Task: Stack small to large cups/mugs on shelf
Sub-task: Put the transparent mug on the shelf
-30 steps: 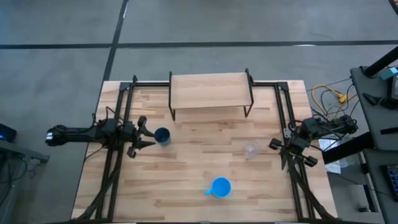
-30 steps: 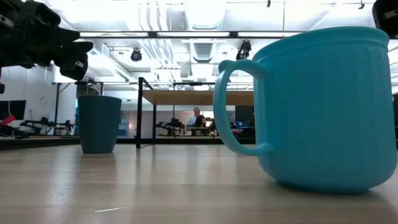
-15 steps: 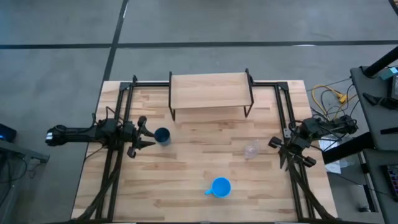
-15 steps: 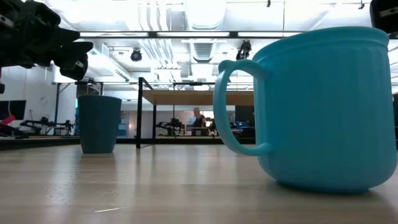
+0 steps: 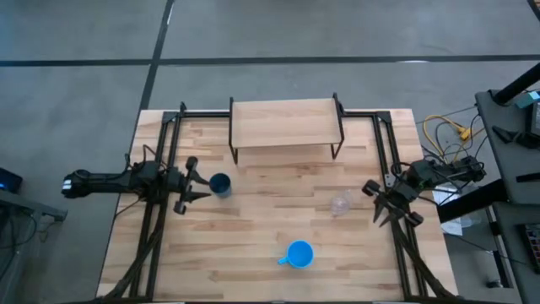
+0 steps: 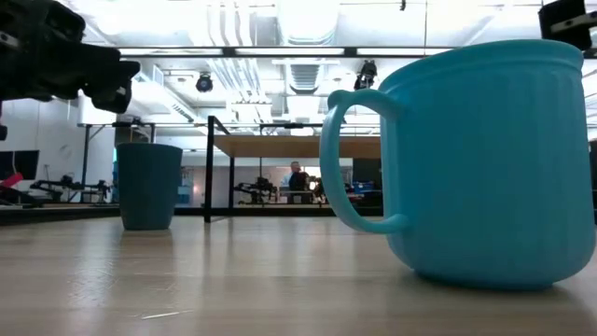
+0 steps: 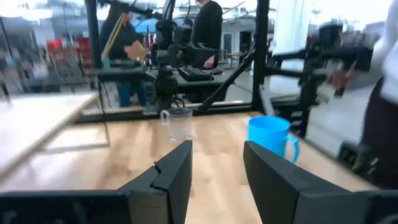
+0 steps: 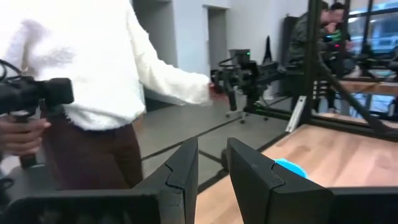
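Observation:
The dark navy cup (image 5: 220, 184) stands upright on its base at the table's left, also seen in the low view (image 6: 147, 185). My left gripper (image 5: 200, 181) is open, just left of it and higher than its rim (image 6: 93, 75). The clear glass (image 5: 341, 203) stands on the right part of the table. My right gripper (image 5: 384, 203) is open with a narrow gap, right of the glass and apart from it. The bright blue mug (image 5: 299, 253) sits near the near edge, handle toward the left. The wooden shelf (image 5: 285, 122) stands at the far edge with nothing on it.
Black frame rails (image 5: 160, 169) run along both table sides under the arms. A person in a white top (image 8: 93, 68) stands off the table in the right wrist view. Cables (image 5: 447, 131) lie beyond the right edge. Bare wood (image 5: 278, 194) lies between the cups.
My right gripper has turned a little and shifted slightly toward the glass and the far edge. The left arm and all three vessels have stayed in place.

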Tool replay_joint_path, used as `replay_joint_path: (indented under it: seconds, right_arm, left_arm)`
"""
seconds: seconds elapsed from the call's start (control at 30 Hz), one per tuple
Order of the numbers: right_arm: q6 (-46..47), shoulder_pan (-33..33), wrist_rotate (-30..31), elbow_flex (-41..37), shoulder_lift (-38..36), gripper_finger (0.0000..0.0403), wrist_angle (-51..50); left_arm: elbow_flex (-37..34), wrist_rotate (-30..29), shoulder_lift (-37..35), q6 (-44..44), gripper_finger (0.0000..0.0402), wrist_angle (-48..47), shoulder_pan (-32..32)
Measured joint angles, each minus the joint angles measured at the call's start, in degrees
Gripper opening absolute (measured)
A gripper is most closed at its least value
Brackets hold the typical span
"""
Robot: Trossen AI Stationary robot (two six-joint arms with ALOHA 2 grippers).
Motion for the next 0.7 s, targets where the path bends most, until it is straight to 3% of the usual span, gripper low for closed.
replay_joint_path:
  seconds: [0.13,0.47,0.7]
  right_arm:
    - [-0.01,0.0,5.41,-0.01,0.0,0.0082,0.47]
    - [9.43,0.0,27.4,-0.02,-0.02,0.0082,8.26]
    - [13.06,0.0,30.76,0.0,-0.02,0.0082,11.87]
  left_arm:
    - [0.0,0.02,0.0,4.77,0.0132,0.0,0.0]
    - [0.0,0.52,0.0,8.72,0.0132,-0.29,0.0]
    - [0.0,-4.08,-0.01,9.23,0.0132,4.76,0.02]
